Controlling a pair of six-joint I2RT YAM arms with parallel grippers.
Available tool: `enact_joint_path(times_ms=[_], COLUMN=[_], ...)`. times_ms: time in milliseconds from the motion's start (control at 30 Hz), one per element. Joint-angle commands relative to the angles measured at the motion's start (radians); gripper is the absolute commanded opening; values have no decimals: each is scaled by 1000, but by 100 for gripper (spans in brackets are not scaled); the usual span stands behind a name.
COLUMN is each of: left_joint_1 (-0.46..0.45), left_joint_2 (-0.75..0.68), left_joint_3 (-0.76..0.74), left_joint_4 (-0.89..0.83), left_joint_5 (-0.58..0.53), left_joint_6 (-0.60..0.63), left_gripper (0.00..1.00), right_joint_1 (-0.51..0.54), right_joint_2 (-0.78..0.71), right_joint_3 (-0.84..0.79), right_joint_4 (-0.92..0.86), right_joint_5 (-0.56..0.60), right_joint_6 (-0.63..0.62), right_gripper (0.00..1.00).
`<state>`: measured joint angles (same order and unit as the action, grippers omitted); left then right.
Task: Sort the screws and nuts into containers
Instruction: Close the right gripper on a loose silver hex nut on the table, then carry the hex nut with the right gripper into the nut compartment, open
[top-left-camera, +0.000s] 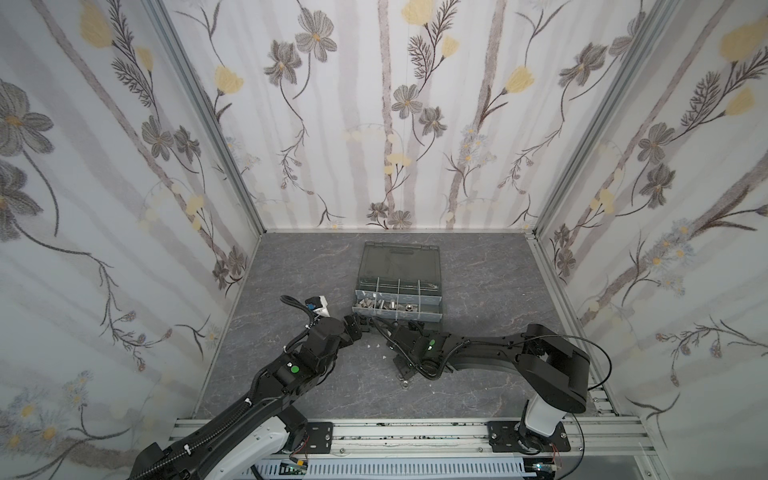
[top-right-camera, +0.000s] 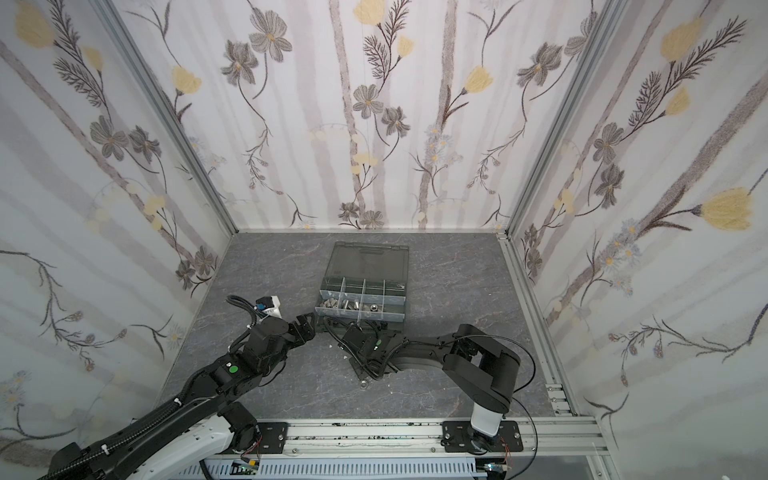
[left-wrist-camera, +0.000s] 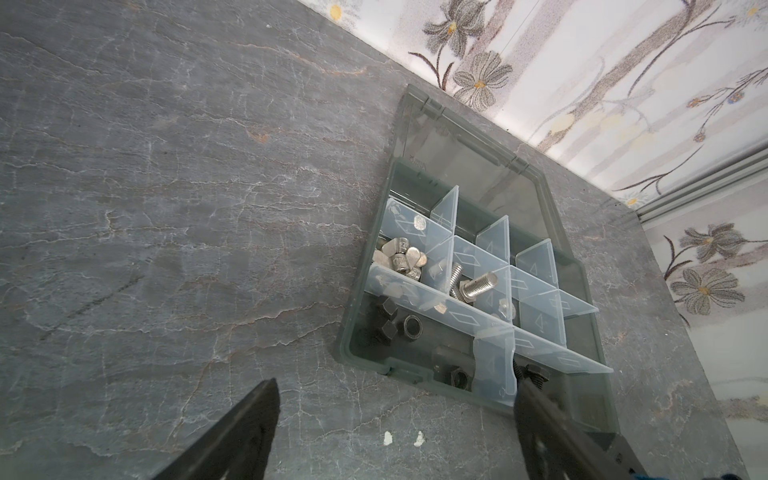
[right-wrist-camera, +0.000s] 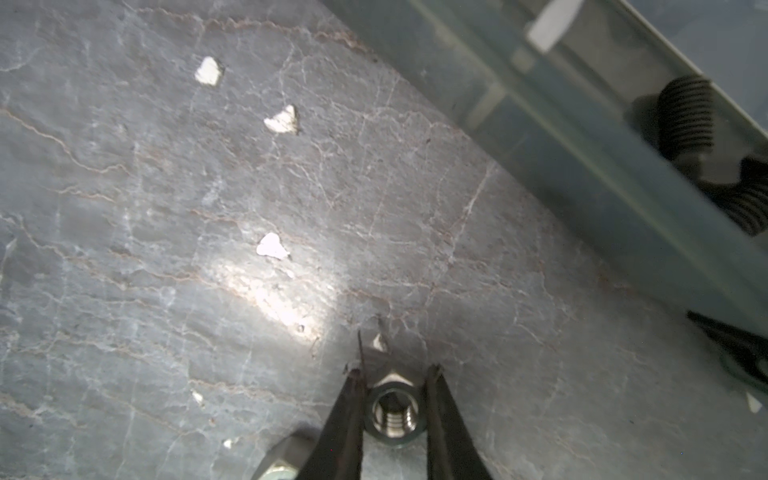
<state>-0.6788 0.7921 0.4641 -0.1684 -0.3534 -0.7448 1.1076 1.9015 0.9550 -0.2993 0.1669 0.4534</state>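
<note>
One silver nut (right-wrist-camera: 390, 411) sits pinched between both fingertips of the narrowly closed right hand (right-wrist-camera: 393, 370).

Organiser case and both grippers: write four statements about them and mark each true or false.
1. The organiser case has its lid shut. False: the lid lies open.
2. The right gripper is closed on a silver nut lying on the table. True.
3. The left gripper is shut. False: its jaws stand wide open, holding nothing.
4. A silver screw lies inside the case. True.
</note>
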Motion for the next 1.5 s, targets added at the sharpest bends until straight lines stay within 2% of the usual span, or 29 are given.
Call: enact_joint_path(times_ms=[0, 200, 400, 667, 1067, 1467], left_joint_1=[0, 1, -1, 1, -1, -1], left_joint_2=[-1, 2, 10, 48, 121, 136], left_joint_3=[-1, -4, -6, -2, 22, 17], left_joint_4=[18, 17, 18, 20, 23, 24], left_joint_5=[-12, -8, 9, 52, 117, 133], left_joint_6=[-19, -14, -21, -27, -33, -38], left_gripper=[91, 91, 90, 90, 90, 90], right_joint_1=[0, -14, -134, -319, -339, -342], right_joint_2=[-11, -114, -209, -120, 21, 37], right_joint_3=[-5, 22, 103, 205, 281, 295], right_joint_4=[-18, -41, -33, 2, 52, 56], right_joint_5=[17, 81, 105, 71, 15, 5], right_joint_6=[-4, -14, -80, -118, -107, -101], right_gripper=[18, 15, 16, 16, 18, 27])
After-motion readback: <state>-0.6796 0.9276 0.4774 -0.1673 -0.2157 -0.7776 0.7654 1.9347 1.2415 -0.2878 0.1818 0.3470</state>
